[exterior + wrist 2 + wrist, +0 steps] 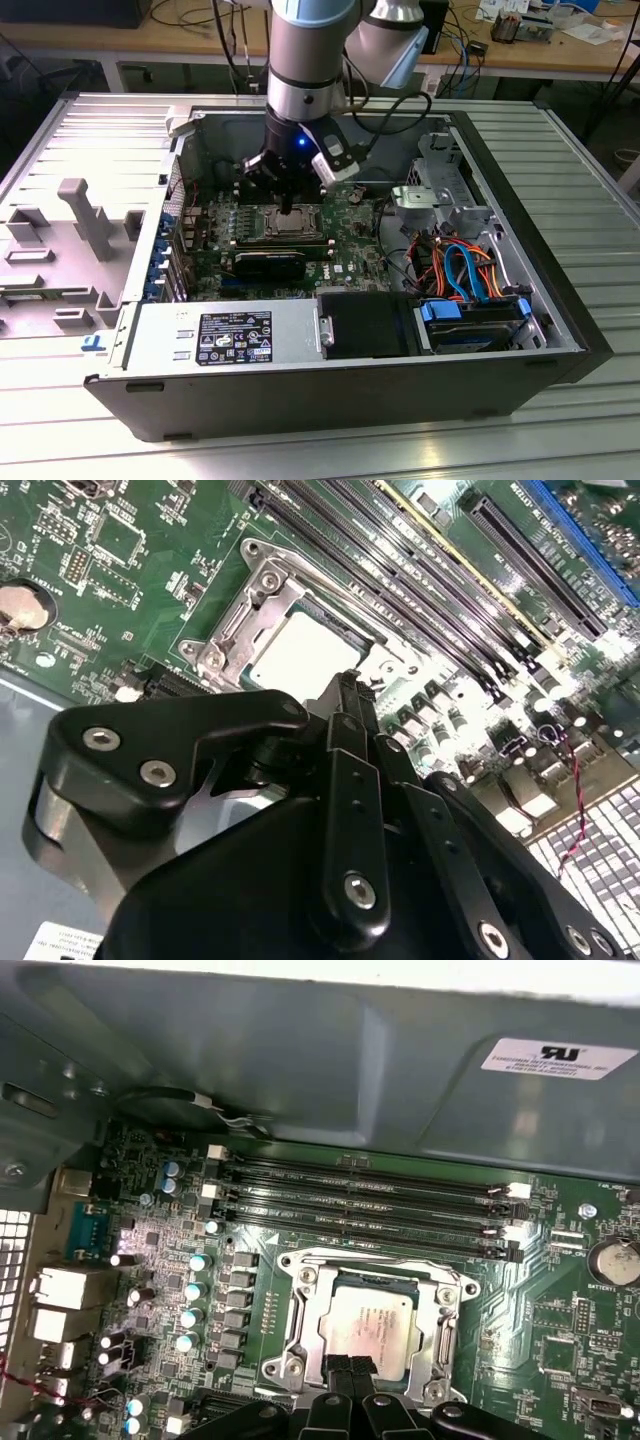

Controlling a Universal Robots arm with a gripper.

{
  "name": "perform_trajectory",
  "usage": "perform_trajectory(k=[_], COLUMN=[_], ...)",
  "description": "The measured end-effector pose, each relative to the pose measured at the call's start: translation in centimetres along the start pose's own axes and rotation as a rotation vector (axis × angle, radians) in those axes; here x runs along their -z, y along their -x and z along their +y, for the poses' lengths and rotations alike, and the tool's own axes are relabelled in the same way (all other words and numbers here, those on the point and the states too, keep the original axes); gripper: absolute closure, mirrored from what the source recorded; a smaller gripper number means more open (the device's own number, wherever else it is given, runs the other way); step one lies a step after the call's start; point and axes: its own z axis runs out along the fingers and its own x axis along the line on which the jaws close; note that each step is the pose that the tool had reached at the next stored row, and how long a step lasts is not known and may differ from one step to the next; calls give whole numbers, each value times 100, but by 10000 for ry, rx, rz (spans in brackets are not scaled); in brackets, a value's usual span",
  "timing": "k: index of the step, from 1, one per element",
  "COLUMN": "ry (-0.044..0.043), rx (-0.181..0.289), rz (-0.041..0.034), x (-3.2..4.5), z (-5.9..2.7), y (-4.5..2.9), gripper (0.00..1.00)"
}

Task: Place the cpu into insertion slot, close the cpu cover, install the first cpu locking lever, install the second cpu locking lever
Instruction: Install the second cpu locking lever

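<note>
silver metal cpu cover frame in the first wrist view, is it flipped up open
No, the silver metal cpu cover frame lies flat over the socket, with the silvery-grey square cpu showing through its window.

A wide bench [600, 300] with a ribbed, pale grey metal top fills the exterior view. Lying on its side at the middle of the bench is an open computer case [330, 395], its dark outer wall facing six o'clock and its inside turned upward. Touching the case at nine o'clock, a flat grey side panel [70, 200] with raised plastic brackets lies on the bench, running out to the exterior view's left edge. From three o'clock round to five o'clock the ribbed surface lies bare. Beyond the bench, at twelve o'clock, stands a wooden table [560, 50] carrying cables and small items.
</note>
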Motion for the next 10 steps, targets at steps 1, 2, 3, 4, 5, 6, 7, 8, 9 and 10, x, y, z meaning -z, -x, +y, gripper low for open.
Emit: perform_trajectory(k=[1,2,3,4,5,6,7,8,9,10], ry=[0,0,0,0,0,3,0,0,0,0], rx=[0,0,0,0,0,1,0,0,0,0], rz=[1,1,0,0,1,-2,0,0,0,0], x=[16,44,59,73,79,79,80,81,81,81], z=[1,2,3,4,5,5,5,5,5,5], y=[-1,-3,-5,-5,-6,-6,-6,-6,-6,-6], gripper=[89,89,89,89,89,89,89,89,89,89])
